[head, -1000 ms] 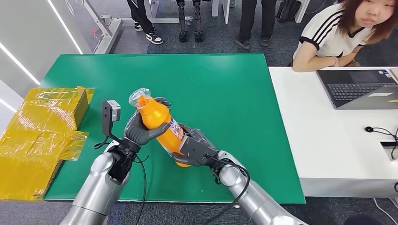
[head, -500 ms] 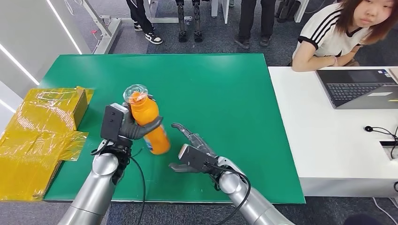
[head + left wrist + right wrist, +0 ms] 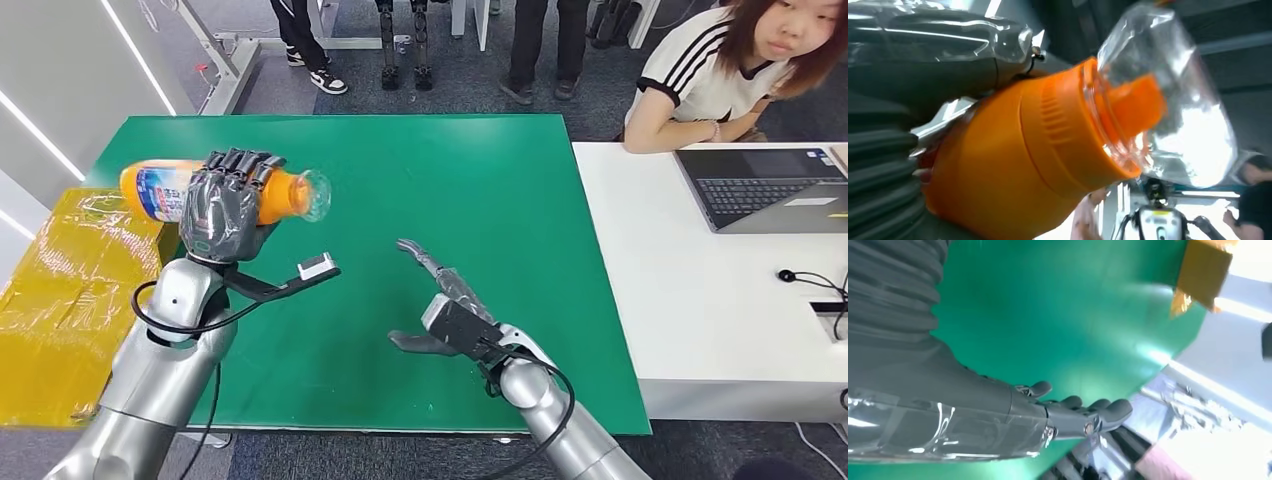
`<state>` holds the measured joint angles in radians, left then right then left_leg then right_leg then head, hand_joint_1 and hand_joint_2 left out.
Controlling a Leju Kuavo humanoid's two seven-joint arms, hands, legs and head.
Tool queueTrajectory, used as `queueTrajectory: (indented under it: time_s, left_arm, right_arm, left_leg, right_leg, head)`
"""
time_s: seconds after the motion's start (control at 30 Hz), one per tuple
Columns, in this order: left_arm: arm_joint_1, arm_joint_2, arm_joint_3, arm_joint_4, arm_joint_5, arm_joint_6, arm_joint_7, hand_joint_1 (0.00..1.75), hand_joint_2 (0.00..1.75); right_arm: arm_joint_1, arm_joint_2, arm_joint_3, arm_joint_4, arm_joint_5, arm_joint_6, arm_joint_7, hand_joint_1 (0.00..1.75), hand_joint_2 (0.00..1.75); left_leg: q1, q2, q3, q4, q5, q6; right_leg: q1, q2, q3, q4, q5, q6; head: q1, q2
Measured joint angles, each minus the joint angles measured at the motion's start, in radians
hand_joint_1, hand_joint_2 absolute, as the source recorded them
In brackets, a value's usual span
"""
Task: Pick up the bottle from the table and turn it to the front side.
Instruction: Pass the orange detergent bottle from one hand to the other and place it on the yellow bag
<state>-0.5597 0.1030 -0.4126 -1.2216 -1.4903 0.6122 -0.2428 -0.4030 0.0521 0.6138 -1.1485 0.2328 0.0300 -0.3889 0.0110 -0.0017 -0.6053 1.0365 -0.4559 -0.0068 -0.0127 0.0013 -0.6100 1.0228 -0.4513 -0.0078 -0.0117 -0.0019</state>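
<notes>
The orange bottle (image 3: 160, 190) lies sideways in the air over the left part of the green table (image 3: 480, 190). Its clear cap (image 3: 315, 195) points right and its blue-and-white label faces me at the left end. My left hand (image 3: 225, 205) grips it around the middle from the front. In the left wrist view the orange bottle (image 3: 1018, 165) and its clear cap (image 3: 1173, 115) loom close, beside my left hand (image 3: 923, 75). My right hand (image 3: 440, 300) hovers over the table's near middle, fingers spread and holding nothing; the right wrist view shows the same right hand (image 3: 1073, 412) above green.
A yellow-wrapped box (image 3: 90, 270) sits at the table's left edge. A white table (image 3: 700, 300) with a laptop (image 3: 765, 185) stands to the right, and a person (image 3: 730, 70) leans on it. Other people's legs (image 3: 400, 40) stand beyond the far edge.
My left hand lifted the bottle up and left and turned it from upright to sideways, cap to the right. My right hand, which let go a second ago, drifted slightly right, staying empty.
</notes>
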Motion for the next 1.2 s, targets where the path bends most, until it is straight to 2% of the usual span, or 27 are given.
queueTrajectory:
  time_s: [0.1,0.2,0.4,0.53,0.6,0.73,0.8,1.13,1.2]
  left_arm:
    - [-0.054,0.062,-0.102,0.044,-0.068,-0.137,0.130,1.75,1.75]
    - [-0.081,0.100,-0.167,0.136,-0.074,-0.178,0.170,1.75,1.75]
    - [-0.097,0.110,-0.184,0.349,-0.075,-0.227,0.189,1.75,1.75]
    - [-0.105,0.109,-0.184,0.442,-0.075,-0.255,0.204,1.75,1.75]
    - [-0.113,0.109,-0.184,0.481,-0.076,-0.289,0.242,1.75,1.75]
    - [-0.109,0.115,-0.191,0.557,-0.077,-0.338,0.392,1.75,1.75]
    - [-0.101,0.123,-0.198,0.587,-0.077,-0.352,0.440,1.75,1.75]
    - [-0.085,0.143,-0.206,0.645,-0.077,-0.396,0.433,1.75,1.75]
    - [-0.085,0.145,-0.206,0.648,-0.077,-0.391,0.427,0.87,1.75]
  right_arm:
    - [0.043,-0.039,-0.022,-0.061,-0.008,-0.023,-0.025,0.00,1.75]
    - [0.088,-0.067,-0.044,-0.105,0.015,-0.038,-0.033,0.00,1.75]
    - [0.164,-0.081,-0.091,-0.157,0.063,-0.052,-0.033,0.00,1.75]
    - [0.199,-0.086,-0.110,-0.180,0.083,-0.054,-0.026,0.00,1.75]
    - [0.215,-0.088,-0.118,-0.191,0.088,-0.056,-0.020,0.00,1.75]
    - [0.263,-0.090,-0.146,-0.223,0.100,-0.065,-0.011,0.00,1.75]
    - [0.281,-0.090,-0.159,-0.235,0.107,-0.065,-0.009,0.00,1.75]
    - [0.301,-0.090,-0.179,-0.259,0.133,-0.047,-0.001,0.00,1.75]
    - [0.301,-0.090,-0.180,-0.261,0.138,-0.045,0.002,0.00,1.75]
  left_leg:
    - [0.000,0.001,0.000,0.000,0.000,0.000]
    - [0.000,0.002,0.000,0.000,-0.001,-0.001]
    - [0.000,0.003,0.000,0.000,-0.001,-0.001]
    - [0.000,0.002,-0.001,-0.001,-0.001,-0.001]
    - [0.000,0.003,-0.001,-0.001,-0.001,-0.001]
    - [0.000,0.002,-0.001,-0.001,-0.001,-0.001]
    - [0.000,0.002,-0.001,-0.001,-0.001,-0.001]
    - [0.000,0.002,-0.001,-0.001,-0.001,-0.001]
    - [0.000,0.002,-0.001,-0.001,-0.001,-0.001]
  right_leg:
    - [0.000,0.001,0.000,0.000,0.000,0.000]
    - [0.000,0.002,0.000,0.000,0.000,0.000]
    - [0.000,0.003,-0.001,0.000,0.000,0.000]
    - [0.000,0.003,-0.002,0.000,0.000,0.000]
    - [0.000,0.003,-0.002,0.000,0.000,0.000]
    - [0.000,0.003,-0.002,0.000,0.000,0.000]
    - [0.000,0.003,-0.002,0.000,0.000,0.000]
    - [0.000,0.002,-0.001,0.000,0.000,0.000]
    - [0.000,0.002,-0.001,0.000,0.000,0.000]
  head:
    - [0.000,0.000]
    - [0.000,0.000]
    - [0.000,0.000]
    - [0.000,0.000]
    - [0.000,0.000]
    - [0.000,0.000]
    - [0.000,0.000]
    - [0.000,0.000]
    - [0.000,0.000]
